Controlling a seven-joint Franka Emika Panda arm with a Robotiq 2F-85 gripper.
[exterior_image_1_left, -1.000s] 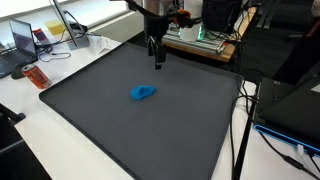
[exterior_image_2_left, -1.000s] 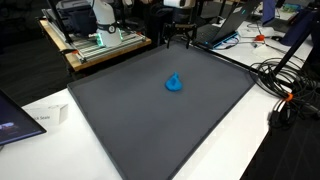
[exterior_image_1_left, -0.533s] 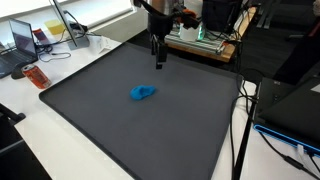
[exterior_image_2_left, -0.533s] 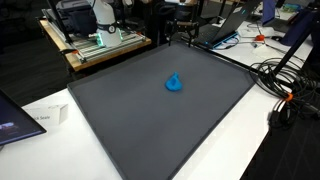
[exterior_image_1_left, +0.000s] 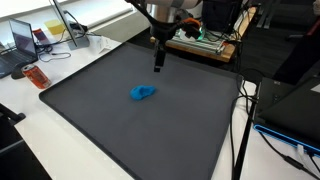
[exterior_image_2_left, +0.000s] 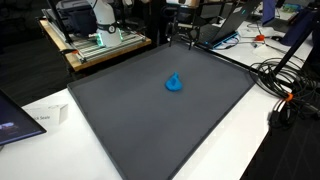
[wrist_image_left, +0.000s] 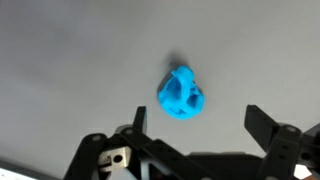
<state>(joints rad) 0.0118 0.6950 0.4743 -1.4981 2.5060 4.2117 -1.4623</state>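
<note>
Blue lump (exterior_image_1_left: 143, 93) on dark mat (exterior_image_1_left: 100, 125); hand (exterior_image_1_left: 157, 67) above, clear of it, fingers spread, empty.

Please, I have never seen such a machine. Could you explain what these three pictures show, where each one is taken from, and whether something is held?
This is a robot arm with a two-fingered tool at its end. Two pictures come from cameras that stand outside the robot and look at the same table from different places. The third comes from a camera on the wrist, which looks down past the tool's fingers.

On the white table lies a large dark grey mat. Near its middle lies one small blue crumpled thing, visible in all three pictures. I cannot tell what it is.

The tool hangs above the mat near one edge, apart from the blue crumpled thing. Its fingers stand open and hold nothing.
</note>
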